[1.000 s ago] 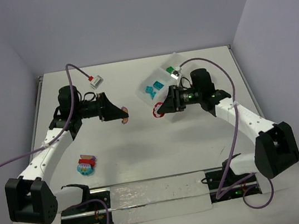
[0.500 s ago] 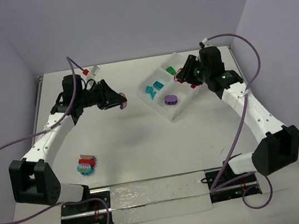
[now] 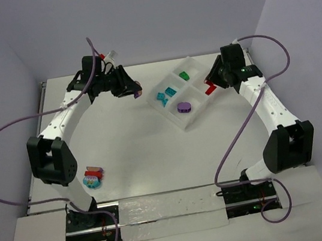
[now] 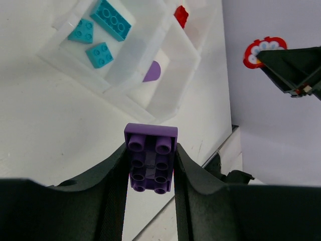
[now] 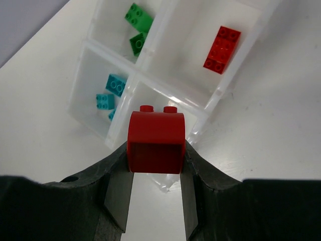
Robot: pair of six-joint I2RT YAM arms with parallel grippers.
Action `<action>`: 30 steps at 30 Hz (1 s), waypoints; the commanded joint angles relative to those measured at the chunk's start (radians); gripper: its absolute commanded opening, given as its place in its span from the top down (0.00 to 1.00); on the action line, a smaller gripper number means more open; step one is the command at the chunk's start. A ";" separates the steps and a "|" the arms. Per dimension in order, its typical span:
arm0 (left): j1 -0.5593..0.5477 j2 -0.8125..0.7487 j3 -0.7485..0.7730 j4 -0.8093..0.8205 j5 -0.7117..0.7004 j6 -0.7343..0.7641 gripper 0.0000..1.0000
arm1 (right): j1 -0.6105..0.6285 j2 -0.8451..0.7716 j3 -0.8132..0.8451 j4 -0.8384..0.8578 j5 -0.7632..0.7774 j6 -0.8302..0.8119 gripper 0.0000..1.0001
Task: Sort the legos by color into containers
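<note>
The clear tray [image 3: 177,120] of containers sits at the back right, with green [image 3: 184,76], teal [image 3: 166,95], purple [image 3: 184,107] and red [image 3: 211,89] legos in separate sections. My left gripper [image 3: 135,91] hangs left of the tray, shut on a purple brick [image 4: 150,158]. My right gripper [image 3: 212,82] is above the tray's right side, shut on a red rounded brick [image 5: 156,142]. In the right wrist view that brick hides part of the near section; the red lego [image 5: 222,42] and green legos [image 5: 138,27] lie beyond. A multicoloured clump [image 3: 92,177] lies on the table at the front left.
The left wrist view looks over the tray rim [image 4: 125,95], its teal bricks [image 4: 103,30] and the right gripper's dark tip [image 4: 291,70] against the right wall. Purple cables loop over both arms. A clear strip [image 3: 163,214] runs between the arm bases.
Both arms swung toward the back. The left gripper carried the purple brick rearward toward the tray. The right gripper carried the red brick from the tray's left to its right side.
</note>
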 commanded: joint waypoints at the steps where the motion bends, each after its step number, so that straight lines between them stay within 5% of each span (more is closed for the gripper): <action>1: -0.014 0.140 0.168 -0.112 -0.046 0.011 1.00 | -0.037 0.021 0.057 -0.033 0.073 -0.015 1.00; 11: -0.052 0.369 0.623 -0.362 -0.147 -0.018 1.00 | -0.056 0.081 0.081 -0.071 0.132 -0.025 1.00; 23: -0.052 0.370 0.641 -0.383 -0.126 0.002 1.00 | -0.067 0.321 0.243 -0.090 0.055 -0.018 1.00; 30: -0.083 0.355 0.598 -0.372 -0.078 0.027 1.00 | -0.067 0.377 0.282 -0.087 0.092 -0.020 0.78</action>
